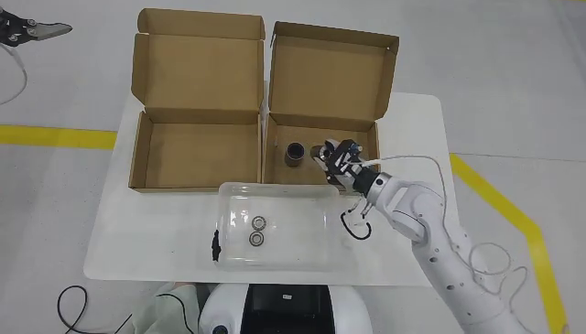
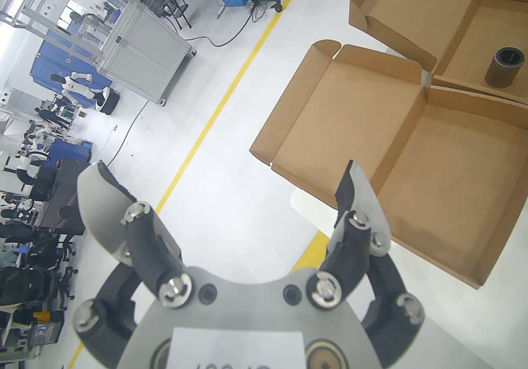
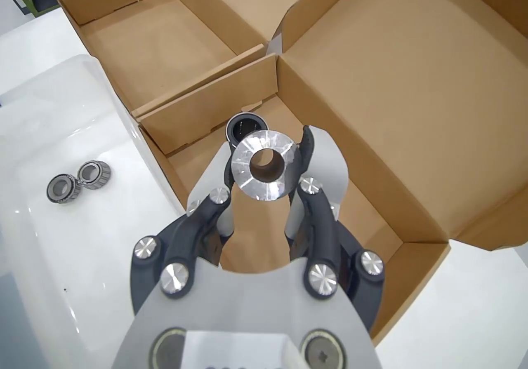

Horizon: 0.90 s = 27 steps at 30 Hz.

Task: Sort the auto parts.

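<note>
My right gripper (image 3: 266, 144) is shut on a shiny metal bushing (image 3: 264, 177), held over the right cardboard box (image 1: 366, 156), seen from above as right gripper (image 1: 337, 156). A dark cylindrical sleeve (image 3: 238, 126) stands upright in that box just beyond the bushing, dark sleeve (image 1: 295, 154) (image 2: 504, 67). Two tapered roller bearings (image 3: 62, 188) (image 3: 95, 175) lie side by side in the clear tray (image 1: 302, 247), bearings (image 1: 258, 230). The left cardboard box (image 1: 197, 156) holds nothing. My left gripper (image 2: 222, 185) hangs open off the table's far left, left gripper (image 1: 38, 30).
Both boxes have their lids folded back away from me (image 1: 197, 69). The clear tray sits at the table's front edge, touching the boxes' near walls. A small black item (image 1: 215, 245) lies by the tray's left side. A yellow floor line (image 1: 55, 136) runs past the table.
</note>
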Motion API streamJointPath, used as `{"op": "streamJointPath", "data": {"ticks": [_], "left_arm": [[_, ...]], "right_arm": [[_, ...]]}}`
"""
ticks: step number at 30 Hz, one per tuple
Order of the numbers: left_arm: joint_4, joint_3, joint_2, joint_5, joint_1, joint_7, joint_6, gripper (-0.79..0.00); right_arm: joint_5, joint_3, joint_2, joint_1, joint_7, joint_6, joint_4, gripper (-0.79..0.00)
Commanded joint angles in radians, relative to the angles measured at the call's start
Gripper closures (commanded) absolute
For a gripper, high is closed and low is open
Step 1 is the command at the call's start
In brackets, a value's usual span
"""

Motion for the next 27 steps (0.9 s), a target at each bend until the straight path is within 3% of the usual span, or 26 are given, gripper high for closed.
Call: {"op": "streamJointPath", "data": {"ticks": [1,27], "left_arm": [[0.000,0.000,0.000,0.000,0.000,0.000,0.000,-0.785],[0.000,0.000,0.000,0.000,0.000,0.000,0.000,-0.785]], "right_arm": [[0.001,-0.005,-0.001,0.007,0.008,0.005,0.017,0.000],[0.062,-0.156,-0.051,0.198,0.323,0.062,0.208,0.000]]}}
